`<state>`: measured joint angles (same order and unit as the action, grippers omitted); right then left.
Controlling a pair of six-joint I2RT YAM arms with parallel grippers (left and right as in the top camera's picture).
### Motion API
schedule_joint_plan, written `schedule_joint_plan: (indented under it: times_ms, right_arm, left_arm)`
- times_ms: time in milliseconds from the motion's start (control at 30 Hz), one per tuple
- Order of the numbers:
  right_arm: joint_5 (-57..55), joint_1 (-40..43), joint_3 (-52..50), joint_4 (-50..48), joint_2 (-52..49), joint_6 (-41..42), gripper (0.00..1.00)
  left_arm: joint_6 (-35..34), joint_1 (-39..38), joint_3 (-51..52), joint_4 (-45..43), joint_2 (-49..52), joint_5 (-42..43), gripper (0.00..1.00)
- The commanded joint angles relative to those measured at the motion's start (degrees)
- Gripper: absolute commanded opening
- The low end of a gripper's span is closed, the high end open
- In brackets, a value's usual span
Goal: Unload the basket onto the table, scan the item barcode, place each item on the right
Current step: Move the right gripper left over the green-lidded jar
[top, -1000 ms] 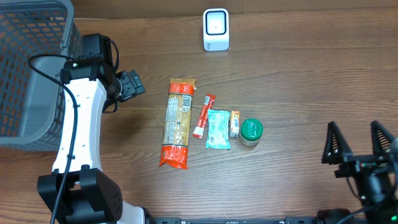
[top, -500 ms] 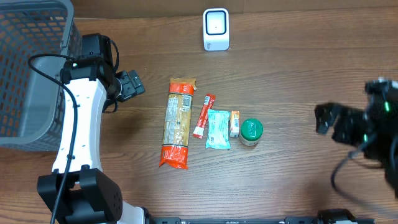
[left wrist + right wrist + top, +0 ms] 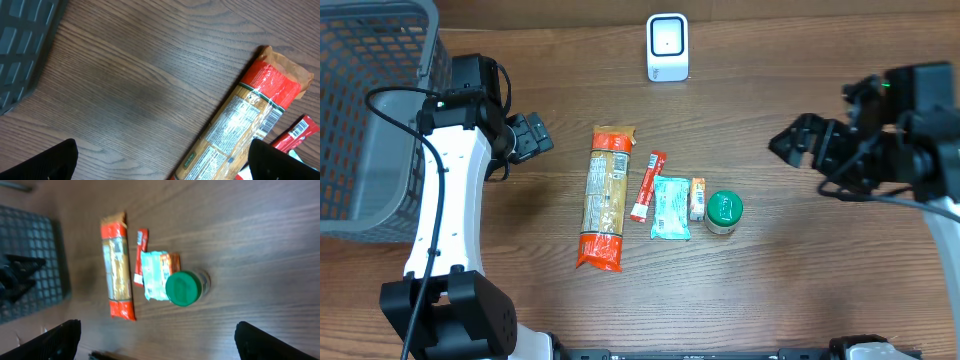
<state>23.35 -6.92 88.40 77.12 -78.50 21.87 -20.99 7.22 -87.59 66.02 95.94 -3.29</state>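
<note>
While the left gripper [image 3: 542,138] and right gripper [image 3: 788,138] both stand fully open and empty, no scan has begun: the row from pasta packet [image 3: 602,198] to green-lidded jar [image 3: 724,210] (any could go first) lies untouched on the table [image 3: 800,270], well apart from the scanner [image 3: 667,47].

This looks like a mock shop checkout set up in a robotics lab. A small white barcode scanner [image 3: 667,47] stands at the far edge of a wood-grain desk [image 3: 790,290]. Well to the left of the scanner sits a grey mesh shopping basket [image 3: 365,120]. In front of the scanner, groceries lie side by side in a row: a long pasta packet [image 3: 604,197], a red sachet [image 3: 647,185], a teal packet [image 3: 670,208], a small orange packet [image 3: 697,198] and a green-lidded jar [image 3: 724,211]. Two robot arms flank the scanner, the left arm [image 3: 450,200] trailing a loose black cable [image 3: 390,95] and the right arm [image 3: 910,140] opposite, so this is a test rig rather than a real shop.
</note>
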Motion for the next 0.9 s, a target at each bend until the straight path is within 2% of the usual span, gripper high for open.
schedule_joint_plan:
  times_ms: [0,100,200,467,867]
  right_arm:
    - [-7.82,-5.31,0.92,0.81,-2.01,5.90,1.00]
    - [-16.39,-9.90,0.92,2.89,-4.96,11.02,1.00]
    - [-20.24,-14.08,0.92,4.02,-8.28,12.35,1.00]
    - [-21.38,-21.81,0.92,4.31,-17.20,14.45,1.00]
    - [-25.24,-25.51,0.63,2.54,-24.81,18.93,1.00]
  left_arm:
    - [0.66,-0.13,-0.92,-0.04,-0.83,-0.50,1.00]
    - [0.63,-0.11,-0.92,-0.04,-0.83,-0.52,1.00]
    - [0.66,-0.13,-0.92,-0.04,-0.83,-0.52,1.00]
    - [0.63,-0.11,-0.92,-0.04,-0.83,-0.52,1.00]
    - [0.66,-0.11,-0.92,-0.04,-0.83,-0.52,1.00]
